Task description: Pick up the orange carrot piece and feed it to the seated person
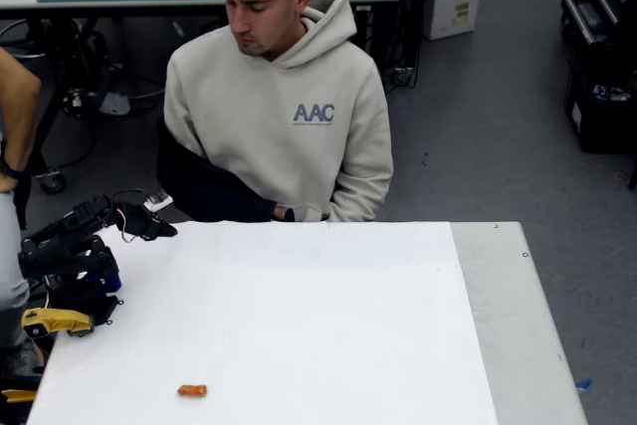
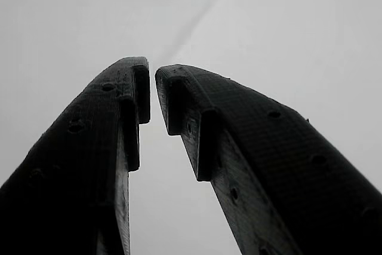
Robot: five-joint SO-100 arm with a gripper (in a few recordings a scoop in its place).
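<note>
In the fixed view the orange carrot piece (image 1: pixel 192 390) lies flat on the white desk (image 1: pixel 328 325), close to the near edge and well apart from everything else; taking it as the landmark, the black arm sits folded far up and to the left of it at the desk's left edge, with its jaws (image 1: pixel 159 229) pointing right, roughly along the far edge, and the seated person (image 1: pixel 284 106) in the beige hoodie is beyond the far edge, up and to the right of the carrot, head bowed toward the desk. A yellow clamp piece (image 1: pixel 57 321) rests at the arm's base, left of the carrot and not to be mistaken for it. In the wrist view the jaws (image 2: pixel 152 91) are nearly closed, tips only a thin gap apart, with nothing between them and plain pale surface behind. The step in hand looks to be the reach, barely begun: I would open the jaws wide first, swing across to stand above the carrot, line the fingers across its short width, and come down low, since so small a chunk could easily be nudged away
</note>
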